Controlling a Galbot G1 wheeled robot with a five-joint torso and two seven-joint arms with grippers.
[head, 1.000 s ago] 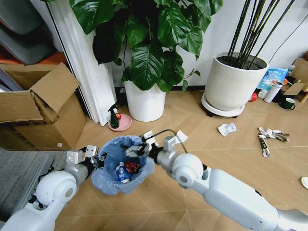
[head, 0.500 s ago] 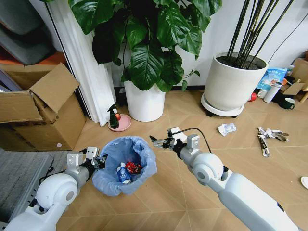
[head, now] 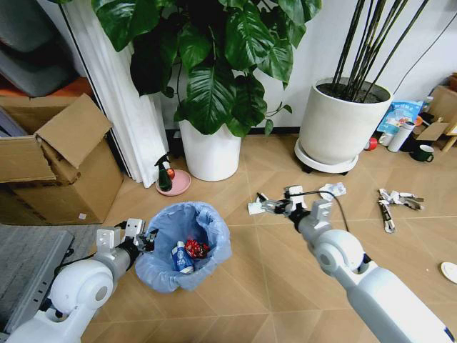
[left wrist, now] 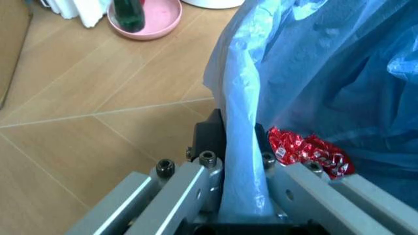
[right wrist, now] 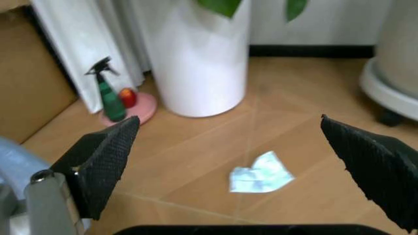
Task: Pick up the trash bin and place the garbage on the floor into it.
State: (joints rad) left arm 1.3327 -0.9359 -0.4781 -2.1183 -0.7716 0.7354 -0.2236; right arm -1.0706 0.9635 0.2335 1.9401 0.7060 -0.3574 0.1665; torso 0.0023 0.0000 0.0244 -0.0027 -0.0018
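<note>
The trash bin point(head: 182, 246), small and lined with a crinkled light-blue bag, hangs just above the floor with my left gripper point(head: 141, 239) shut on its rim; the left wrist view shows the left gripper point(left wrist: 238, 142) pinching the bag edge. A red wrapper point(head: 196, 249) and a blue-white container point(head: 178, 257) lie inside. My right gripper point(head: 265, 204) is open over a small white paper scrap point(head: 255, 208), seen between the fingers of the right gripper point(right wrist: 228, 120) as the scrap point(right wrist: 261, 174) lying on the floor. Crumpled white paper point(head: 333, 190), torn printed paper point(head: 396, 200) and a white disc point(head: 450, 270) lie farther right.
A white plant pot point(head: 209, 150) and a larger one point(head: 337, 125) stand behind. A green spray bottle point(head: 163, 175) sits on a pink saucer. A cardboard box point(head: 61, 168) stands at the left. A dark mug point(head: 427, 153) and clutter fill the right corner.
My right gripper has swung from above the bin out to the right and now hangs open over the paper scrap. The left gripper still holds the bin. The view shifted slightly.
</note>
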